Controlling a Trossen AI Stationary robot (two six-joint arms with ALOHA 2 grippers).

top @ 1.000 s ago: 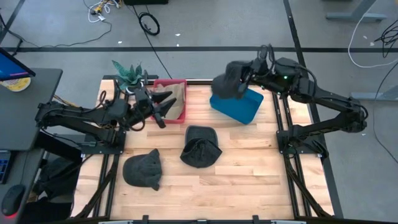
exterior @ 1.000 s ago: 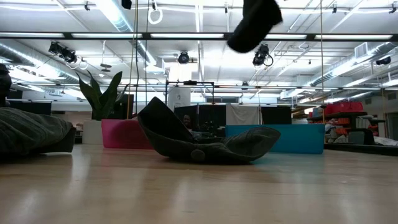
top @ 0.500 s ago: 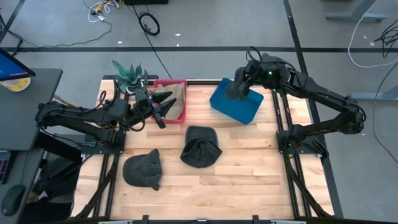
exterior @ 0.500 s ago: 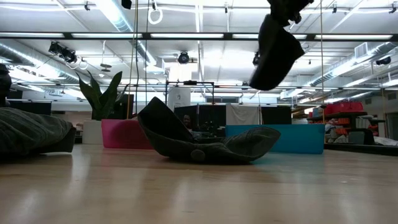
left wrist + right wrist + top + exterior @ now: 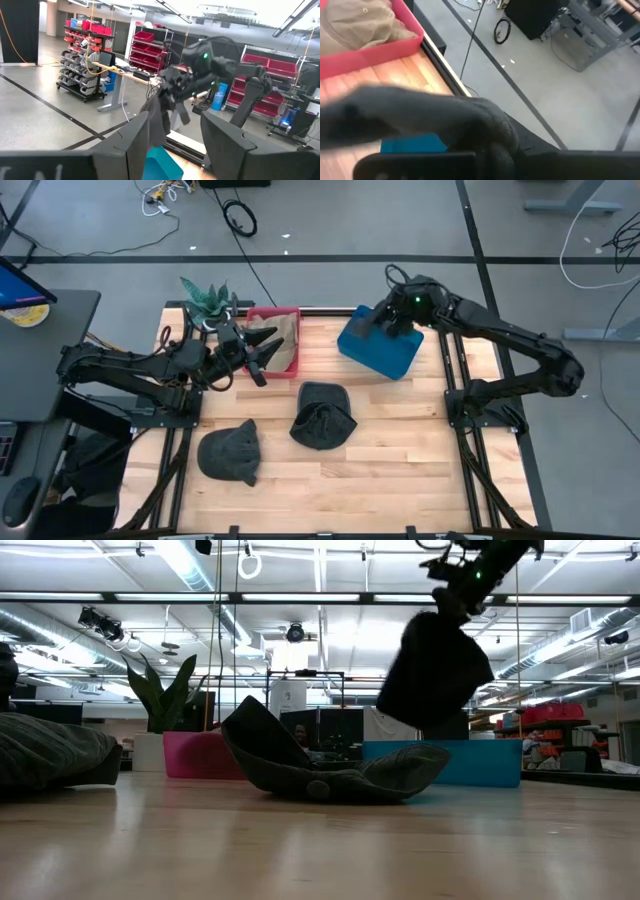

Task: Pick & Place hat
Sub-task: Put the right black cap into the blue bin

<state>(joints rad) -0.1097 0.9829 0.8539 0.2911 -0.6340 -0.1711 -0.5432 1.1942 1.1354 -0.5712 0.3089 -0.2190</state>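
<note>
The right gripper is clamped on a limp dark knit hat, dangling it over the blue bin, presumably for dropping in. The left gripper, fingers apart and empty, waits by the rigid red bin. Two floppy hats lie on the wooden table.

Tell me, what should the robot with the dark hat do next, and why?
Probably lower a little more, then let go. The right hand is shut on the dark hat, which hangs over the blue bin but, in the low view, not yet down inside it. The left hand waits by the red bin.
</note>
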